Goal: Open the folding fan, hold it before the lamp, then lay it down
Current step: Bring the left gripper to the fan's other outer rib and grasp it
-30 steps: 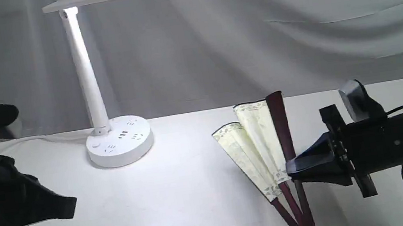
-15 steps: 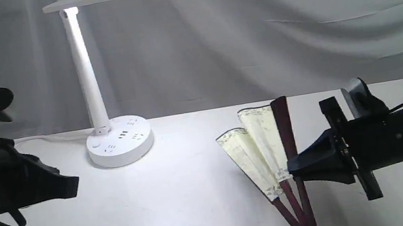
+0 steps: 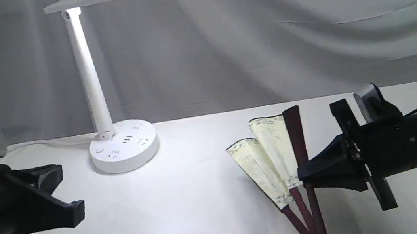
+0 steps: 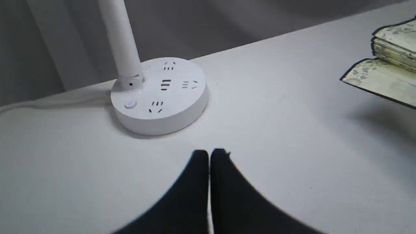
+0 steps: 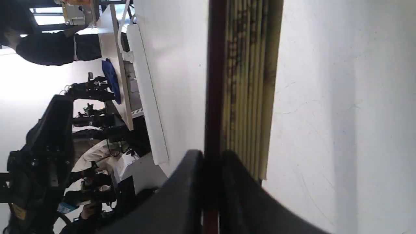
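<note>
Note the fan point(image 3: 275, 156), partly spread at the right of the table point(image 3: 187, 201), well apart from the lamp point(image 3: 89, 76) at far left. Trust the right claw point(image 3: 301, 175), clamped on its dark outer rib, as anchor. Bring the left claw point(image 3: 77, 211), pressed together and empty at near left, across; part it, pinch the leftmost fold, and swing out slowly to spare the paper.

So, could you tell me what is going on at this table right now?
The right arm's fingers are shut on the dark maroon guard of the pleated cream paper folding fan, holding it only partly spread over the white table. The left arm's fingers are shut, empty, and hover apart from it, nearer the tall white desk lamp with the round socket base. The fan is not yet fully opened or held before the lamp.
</note>
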